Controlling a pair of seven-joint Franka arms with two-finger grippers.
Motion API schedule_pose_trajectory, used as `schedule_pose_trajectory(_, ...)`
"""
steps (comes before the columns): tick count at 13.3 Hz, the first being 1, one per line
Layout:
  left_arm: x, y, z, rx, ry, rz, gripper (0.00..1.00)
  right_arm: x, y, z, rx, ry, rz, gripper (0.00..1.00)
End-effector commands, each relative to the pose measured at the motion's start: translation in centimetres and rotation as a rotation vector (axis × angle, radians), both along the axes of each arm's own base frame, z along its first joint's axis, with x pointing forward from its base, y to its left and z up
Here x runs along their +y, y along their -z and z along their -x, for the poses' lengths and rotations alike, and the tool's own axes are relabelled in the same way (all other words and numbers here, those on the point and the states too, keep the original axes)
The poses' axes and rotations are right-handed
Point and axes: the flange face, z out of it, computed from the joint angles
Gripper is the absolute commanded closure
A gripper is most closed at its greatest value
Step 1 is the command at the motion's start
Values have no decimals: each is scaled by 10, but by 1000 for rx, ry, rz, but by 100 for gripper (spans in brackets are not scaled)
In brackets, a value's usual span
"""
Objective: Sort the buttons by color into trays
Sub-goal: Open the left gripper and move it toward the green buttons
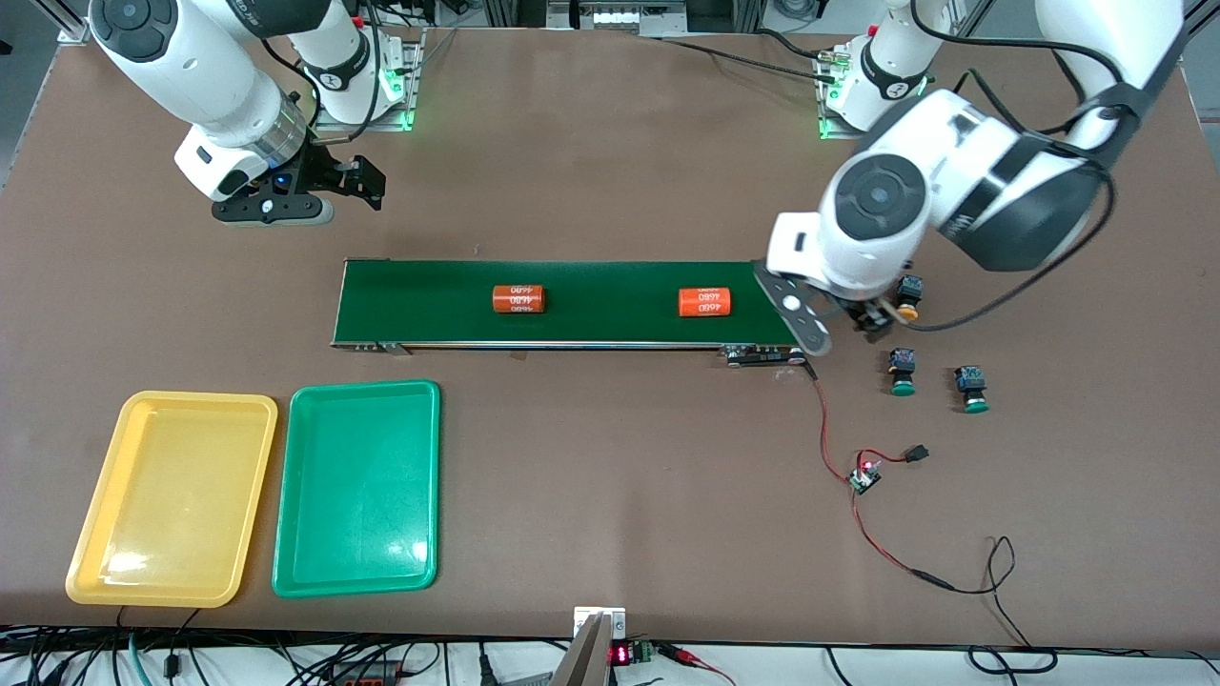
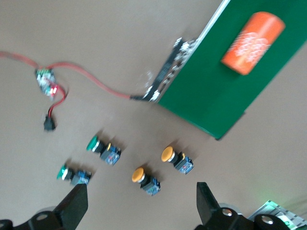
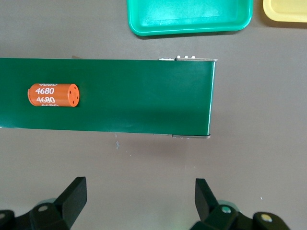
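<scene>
Four buttons lie on the table by the left arm's end of the belt. Two have green caps (image 1: 902,372) (image 1: 971,389) and lie nearer the front camera. One yellow-capped button (image 1: 908,297) peeks out beside my left gripper (image 1: 875,320). In the left wrist view, the left gripper (image 2: 141,206) hangs open over both yellow-capped buttons (image 2: 145,179) (image 2: 175,158), with the green ones (image 2: 103,149) (image 2: 73,175) beside them. The yellow tray (image 1: 172,495) and green tray (image 1: 357,486) lie side by side, empty, toward the right arm's end. My right gripper (image 1: 334,186) (image 3: 140,199) waits open over bare table.
The long dark-green belt (image 1: 610,305) crosses the middle and carries two orange cylinders (image 1: 518,299) (image 1: 704,302). A red and black wire with a small circuit board (image 1: 865,476) trails from the belt's end toward the table's front edge.
</scene>
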Motion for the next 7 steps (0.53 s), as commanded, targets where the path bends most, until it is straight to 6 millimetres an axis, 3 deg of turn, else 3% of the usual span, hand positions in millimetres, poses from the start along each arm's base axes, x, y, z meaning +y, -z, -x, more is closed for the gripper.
schedule_pose_trajectory(1,37,0,-30,-13,-166,-13,0,1,1,3,2,9,1,0)
schedule_pose_trajectory(3,80,19,-56,-12,-290,-27,0,1,1,3,2,9,1,0)
schedule_pose_trajectory(7,129,18,-93,-119,-420,3,0,0,1,2,4,6,0,0)
